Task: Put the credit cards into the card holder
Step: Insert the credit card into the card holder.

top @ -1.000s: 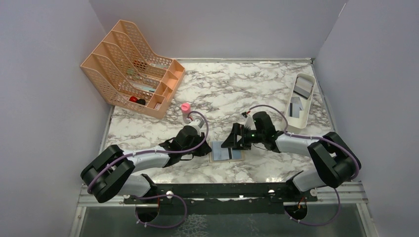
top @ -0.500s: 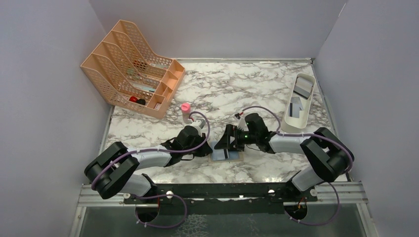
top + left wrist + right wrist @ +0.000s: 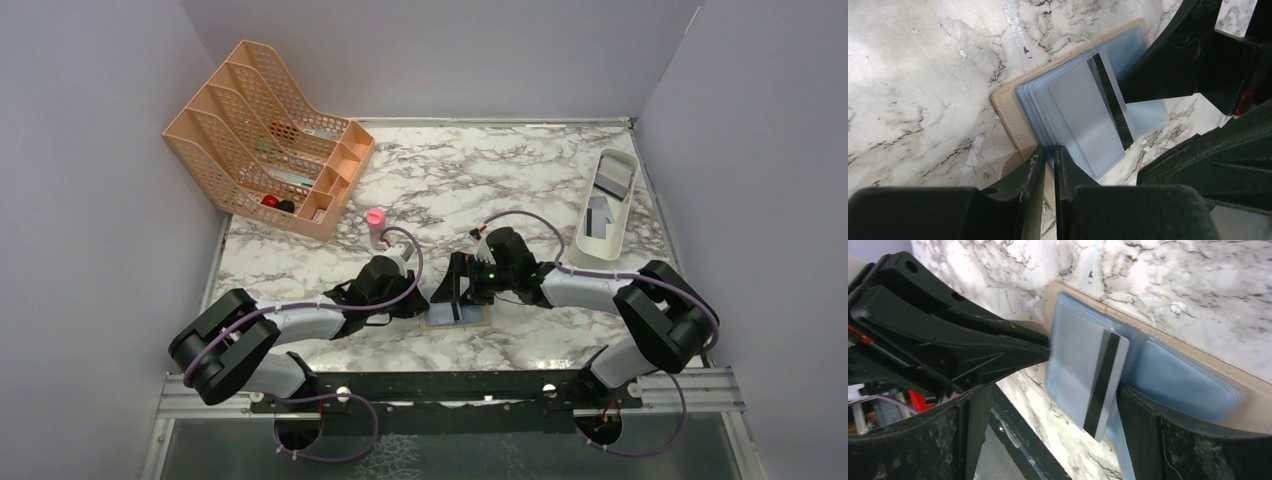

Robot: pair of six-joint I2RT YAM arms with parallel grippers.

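The tan card holder (image 3: 457,314) lies open on the marble, its light blue sleeves up. It also shows in the left wrist view (image 3: 1007,111) and the right wrist view (image 3: 1248,407). My left gripper (image 3: 421,302) (image 3: 1049,156) is shut on the edge of its blue sleeves. A grey credit card (image 3: 1087,116) (image 3: 1087,374) with a black stripe lies on the sleeves, sticking out past their edge. My right gripper (image 3: 452,290) (image 3: 1048,392) is wide open astride that card, its right finger (image 3: 1158,440) at the card's edge. Three more cards (image 3: 614,178) lie in the white tray.
A long white tray (image 3: 624,226) stands at the right edge. A peach mesh file rack (image 3: 265,130) fills the back left. A small pink-capped bottle (image 3: 375,220) stands just behind my left arm. Grey walls close in on three sides.
My right gripper has moved left over the open card holder, the striped card sliding further across the sleeves. My left gripper has stayed shut on the holder's edge.
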